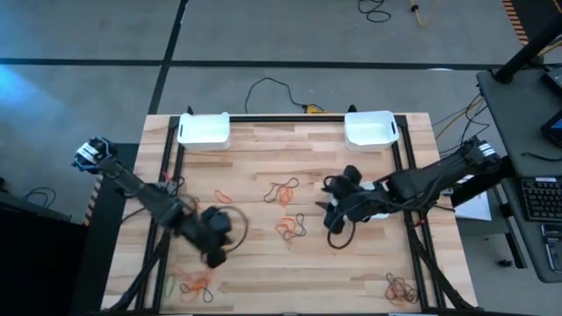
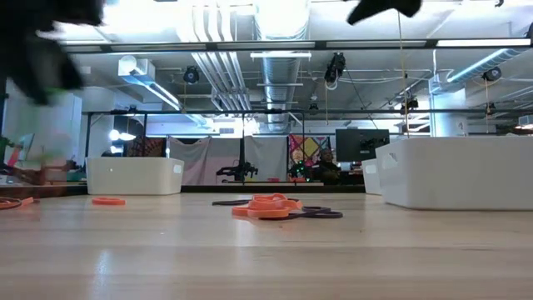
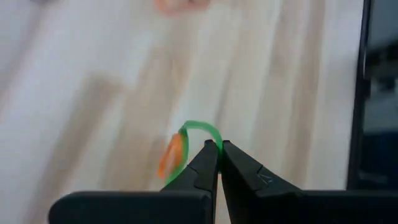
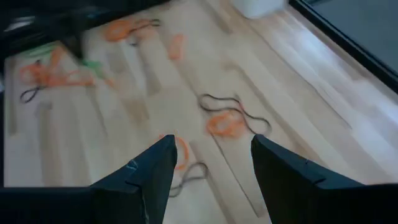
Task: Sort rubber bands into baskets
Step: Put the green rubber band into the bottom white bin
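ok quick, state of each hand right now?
Left hand: closed, pinching a green rubber band.
Right hand: open, holding nothing, above the table.

The high view looks straight down over the whole table [image 1: 290, 175]; the low view looks level across it; both show the far baskets [image 1: 204, 130].
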